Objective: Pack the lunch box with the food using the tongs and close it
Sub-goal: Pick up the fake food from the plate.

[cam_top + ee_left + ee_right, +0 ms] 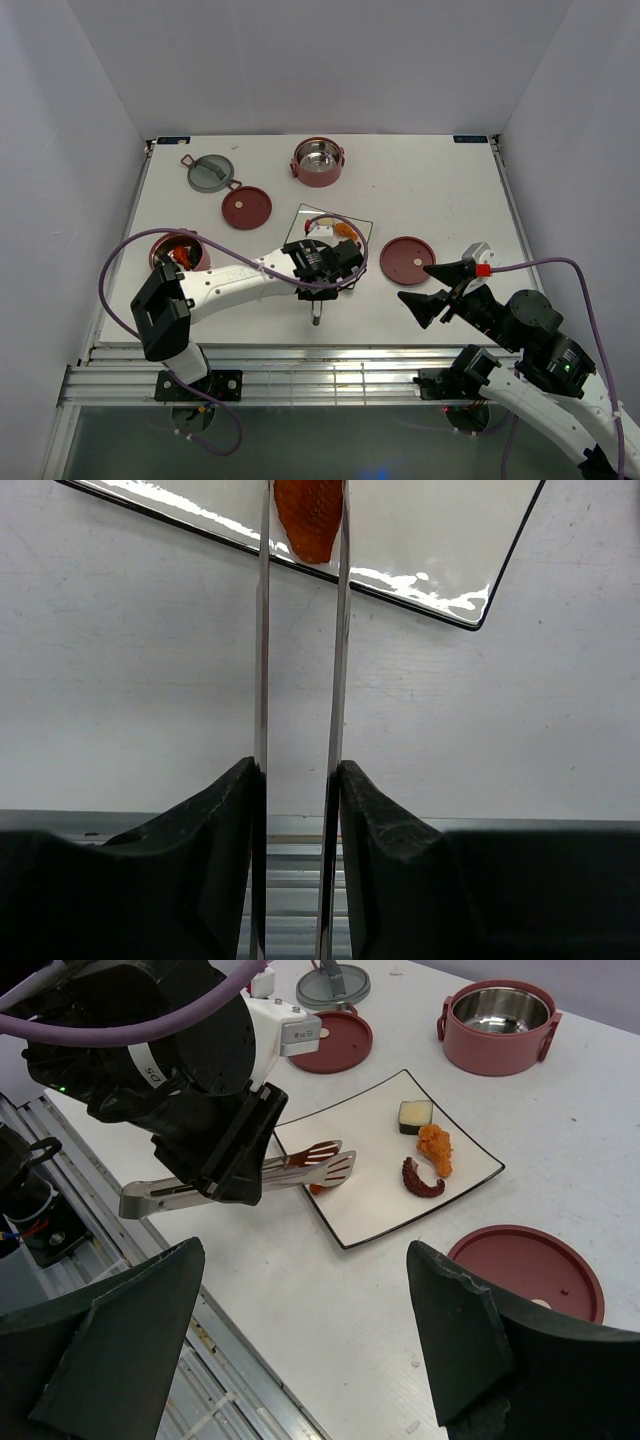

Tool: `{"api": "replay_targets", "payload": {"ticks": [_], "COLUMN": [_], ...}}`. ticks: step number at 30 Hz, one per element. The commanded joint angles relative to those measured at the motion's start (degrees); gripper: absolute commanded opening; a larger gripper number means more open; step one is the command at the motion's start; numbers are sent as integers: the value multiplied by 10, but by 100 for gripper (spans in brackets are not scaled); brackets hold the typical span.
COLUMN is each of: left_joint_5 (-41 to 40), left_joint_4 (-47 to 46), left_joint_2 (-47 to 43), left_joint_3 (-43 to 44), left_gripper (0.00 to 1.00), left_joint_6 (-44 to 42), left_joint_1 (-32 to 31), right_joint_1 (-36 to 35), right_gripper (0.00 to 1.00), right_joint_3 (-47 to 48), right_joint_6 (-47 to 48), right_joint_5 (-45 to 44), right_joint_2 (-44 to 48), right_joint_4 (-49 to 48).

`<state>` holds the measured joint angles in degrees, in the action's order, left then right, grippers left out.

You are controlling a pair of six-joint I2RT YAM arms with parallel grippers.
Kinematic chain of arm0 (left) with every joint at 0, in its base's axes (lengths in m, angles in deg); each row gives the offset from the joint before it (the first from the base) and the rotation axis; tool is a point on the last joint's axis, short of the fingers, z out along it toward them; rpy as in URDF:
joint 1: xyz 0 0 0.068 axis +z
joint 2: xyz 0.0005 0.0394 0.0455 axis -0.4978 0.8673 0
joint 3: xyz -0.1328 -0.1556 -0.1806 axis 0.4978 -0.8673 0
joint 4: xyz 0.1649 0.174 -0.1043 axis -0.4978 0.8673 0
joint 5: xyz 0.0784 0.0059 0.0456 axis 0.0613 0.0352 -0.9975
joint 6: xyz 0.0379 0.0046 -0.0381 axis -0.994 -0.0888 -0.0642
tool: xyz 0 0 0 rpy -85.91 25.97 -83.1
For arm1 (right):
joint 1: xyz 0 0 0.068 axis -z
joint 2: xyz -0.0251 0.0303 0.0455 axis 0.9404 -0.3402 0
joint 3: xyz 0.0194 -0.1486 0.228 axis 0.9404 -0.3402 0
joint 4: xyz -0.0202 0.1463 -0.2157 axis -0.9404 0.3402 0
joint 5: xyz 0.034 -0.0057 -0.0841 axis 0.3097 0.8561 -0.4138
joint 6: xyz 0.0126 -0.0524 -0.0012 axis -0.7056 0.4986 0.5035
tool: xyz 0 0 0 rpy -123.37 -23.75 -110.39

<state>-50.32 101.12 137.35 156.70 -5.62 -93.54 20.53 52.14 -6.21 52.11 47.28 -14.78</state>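
Legible text: I can read none with certainty. Right wrist view: a white marking (152, 1058) on the left arm's black wrist housing (190, 1020), too blurred to read. Top view: a blue sticker (174, 140) at the table's (420, 200) far-left corner and a second blue sticker (470, 138) at its far-right corner, both too small to read.

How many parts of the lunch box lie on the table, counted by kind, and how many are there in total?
Red bowls: 2
Flat red lids: 2
Grey-green lid: 1
Total: 5
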Motion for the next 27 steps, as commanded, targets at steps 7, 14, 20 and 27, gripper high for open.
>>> {"api": "replay_targets", "payload": {"ticks": [7,14,20,27], "left_joint_5": [-6,-18,-32,-29], "left_joint_4": [-4,8,26,27], "left_joint_2": [-31,-35,-42,-55], "left_joint_3": [25,38,65,63], "left_gripper": [43,42,42,40], "left_joint_6": [-25,-27,-42,-54], "left_joint_1": [10,10,23,44], "right_joint_1": [-5,-5,-5,-6], "right_gripper": [87,87,88,88], "right_joint_3": [11,11,11,11], "right_joint_6": [3,3,3,4], "right_joint_5": [-5,-5,-6,-7], "right_joint_2": [6,7,7,7], "right_joint_4": [-10,-10,-10,-10]}}
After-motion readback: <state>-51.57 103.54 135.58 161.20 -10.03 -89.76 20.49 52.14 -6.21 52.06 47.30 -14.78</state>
